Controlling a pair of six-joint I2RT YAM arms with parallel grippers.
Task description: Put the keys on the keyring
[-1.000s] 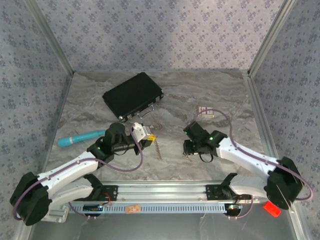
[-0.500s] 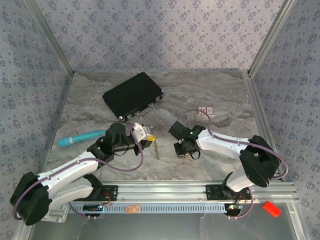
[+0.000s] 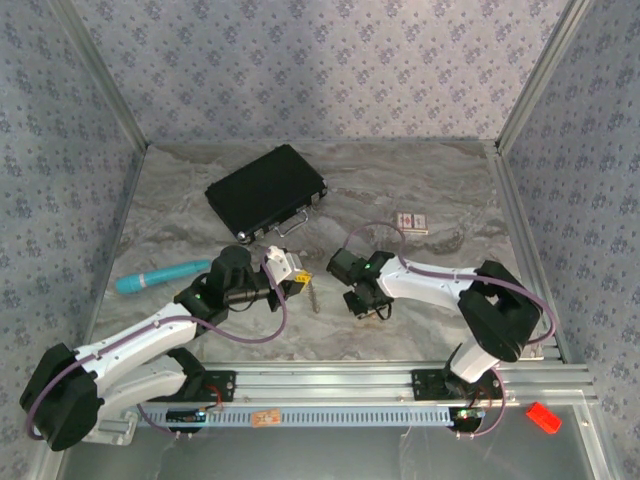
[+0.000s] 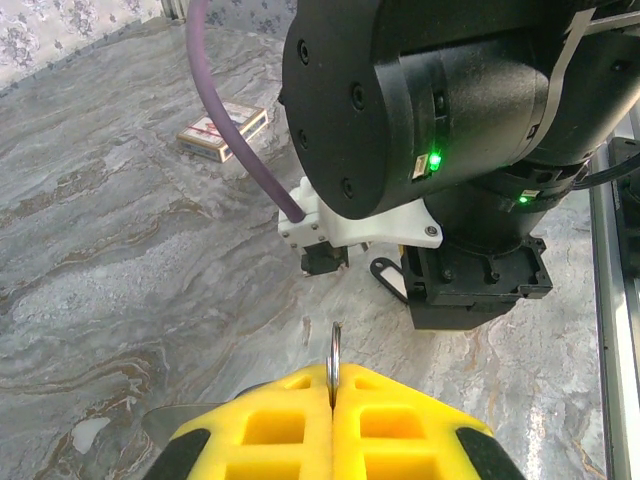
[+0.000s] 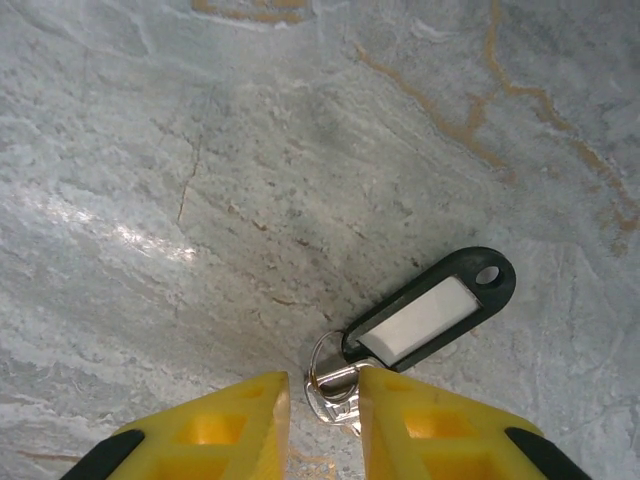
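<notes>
Keyring held in the left hand, the right hand part open at the keys on the tabletop (image 5: pixel 200 150).

The left hand (image 4: pixel 333 388) is closed tight, and the keyring (image 4: pixel 334 360) is pinched edge-on and upright between its yellow pads. The right hand (image 5: pixel 322 402) is part open, with the keys (image 5: pixel 336 398) between its pads but not yet gripped. A small ring and a black tag (image 5: pixel 428 311) with a white label are joined to the keys. Whether the tag touches the marble surface cannot be told. From above, the 2 hands are seen facing each other near the middle. A black case (image 3: pixel 265 190) lies well behind them, a teal tube (image 3: pixel 160 275) lies at the left, and a small box (image 3: pixel 411 222) lies at the back right.
</notes>
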